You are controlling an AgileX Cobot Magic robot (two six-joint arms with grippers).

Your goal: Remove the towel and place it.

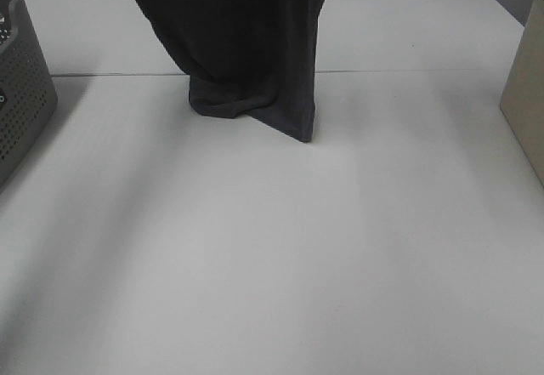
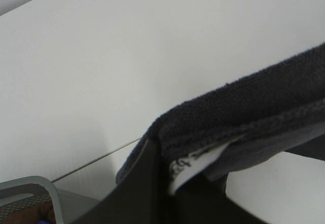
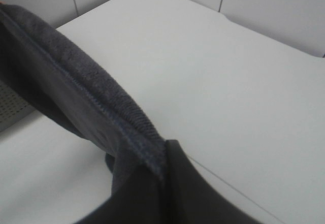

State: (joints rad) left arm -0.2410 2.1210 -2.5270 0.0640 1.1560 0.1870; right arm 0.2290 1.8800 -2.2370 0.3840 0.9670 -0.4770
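Exterior high: towel (image 1: 246,43) hangs right of basket (image 1: 21,94), bottom above counter (image 1: 255,264); left hand (image 2: 170,176), right hand (image 3: 163,163) clamped on it out of view.

desk: flat white desk (image 1: 272,247) | left: grey perforated plastic basket (image 1: 21,94) | right: beige box (image 1: 525,103) | middle: lower end of dark charcoal terry towel (image 1: 246,52)

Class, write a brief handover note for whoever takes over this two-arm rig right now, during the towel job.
Left gripper: shut on the towel at an edge.
Right gripper: shut on a hemmed edge too.
Towel: hangs from both, lower end free above the table, apart from the grey basket.
Done: towel lifted up.
Left: probably lay it flat on the table, then open both.
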